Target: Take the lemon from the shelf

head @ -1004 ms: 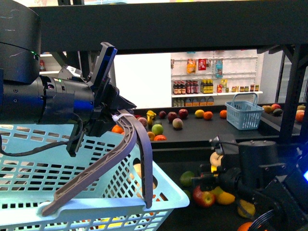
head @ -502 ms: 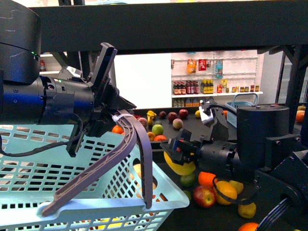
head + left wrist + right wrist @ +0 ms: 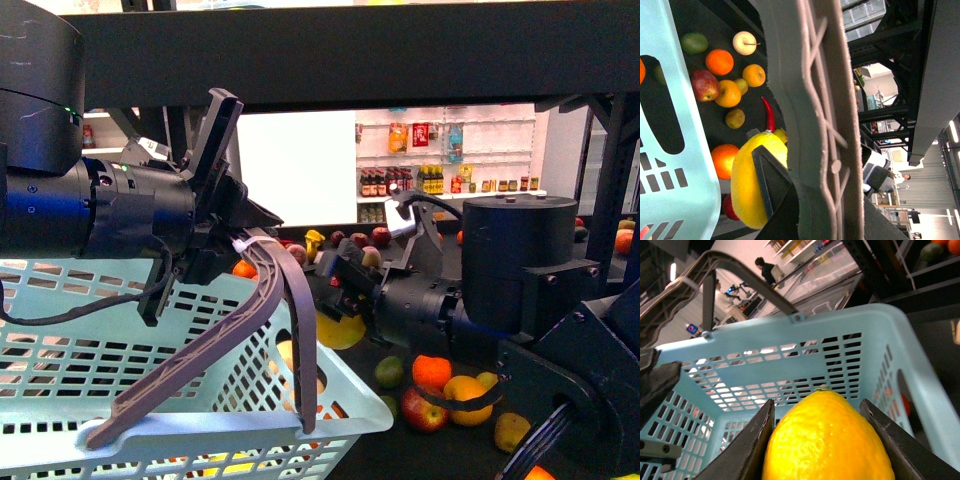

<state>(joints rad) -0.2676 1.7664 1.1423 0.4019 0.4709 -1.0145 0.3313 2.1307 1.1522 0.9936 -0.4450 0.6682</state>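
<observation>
The yellow lemon (image 3: pixel 338 330) is clamped between the jaws of my right gripper (image 3: pixel 335 292), just right of the light blue basket (image 3: pixel 345 405). In the right wrist view the lemon (image 3: pixel 827 440) fills the space between both black fingers (image 3: pixel 747 450), with the basket's open interior (image 3: pixel 840 340) right behind it. My left gripper (image 3: pixel 235 238) is shut on the grey basket handle (image 3: pixel 268 300) and holds the basket up. From the left wrist, the handle (image 3: pixel 815 125) runs through the picture, with the lemon (image 3: pixel 752 185) beside it. The black shelf (image 3: pixel 350 50) has decks above and below.
Loose fruit lies on the lower deck under my right arm: a red apple (image 3: pixel 425 410), an orange (image 3: pixel 432 372), more yellow fruit (image 3: pixel 512 430). More fruit sits on the far deck (image 3: pixel 360 240). White wall shelves of bottles (image 3: pixel 440 150) stand behind. A red chili (image 3: pixel 769 112) lies among the fruit.
My right arm has risen from the lower deck and moved left with the lemon, ending next to the basket. The left arm and basket have stayed still.
</observation>
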